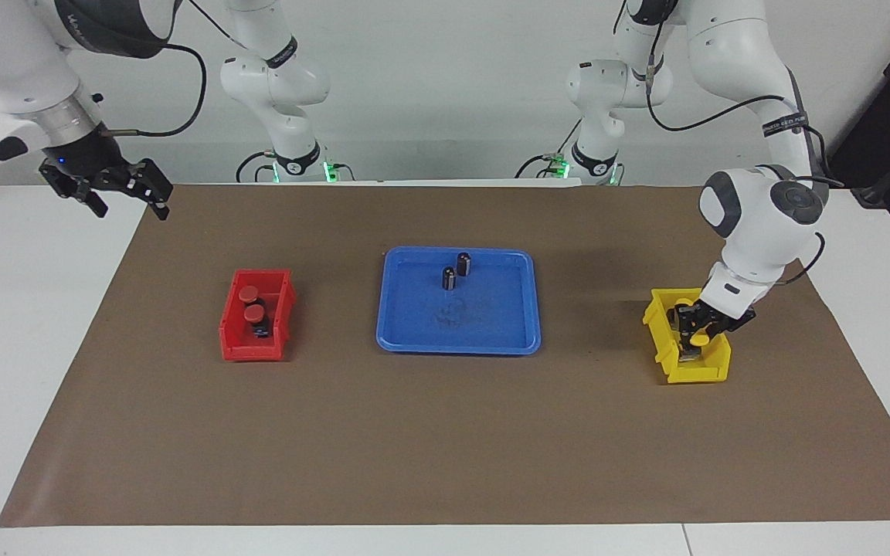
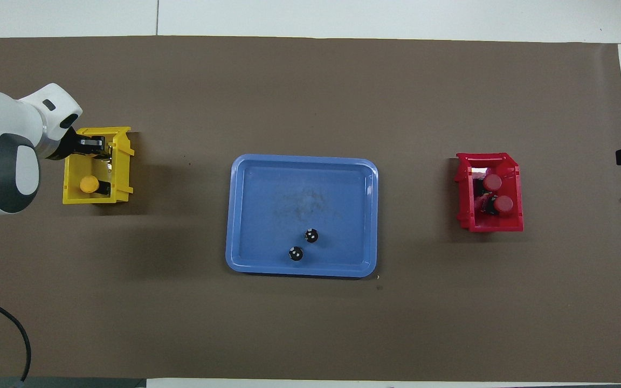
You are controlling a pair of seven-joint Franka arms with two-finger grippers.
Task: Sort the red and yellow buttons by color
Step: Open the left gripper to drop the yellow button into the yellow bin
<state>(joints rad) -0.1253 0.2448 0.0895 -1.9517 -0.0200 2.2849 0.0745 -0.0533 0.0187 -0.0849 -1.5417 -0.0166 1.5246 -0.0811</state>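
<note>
The left gripper [image 1: 694, 330] is seen lowered into the yellow bin [image 1: 667, 363] at the right of the facing view, its fingers clamped on a yellow button [image 1: 698, 337] that is held just above the bin floor; whether the switch body already touches the floor cannot be told. In the overhead view a second yellow button [image 2: 89, 185] is found lying in the same bin, nearer the robots than the held one. Toward the middle of the frame, the blue tray [image 1: 406, 340] is noted with two dark upright cylinders [image 1: 456, 272] standing in its upper part, no coloured caps on them. At centre left the red bin [image 1: 238, 349] is recorded with two red buttons [image 1: 251, 304] inside, close together. The right gripper [image 1: 109, 189] is held high at the upper left of the facing view, over the edge of the brown mat [image 1: 445, 463], jaws spread wide and empty; this arm is judged to be waiting. The sort is judged nearly done, with only the release left. Risk noted: if the fingers are opened while the button is tilted or hangs over the wall, it may be tipped onto the rim and bounced out; the bin itself may be nudged along the mat if its wall is caught by the fingers on withdrawal.
</note>
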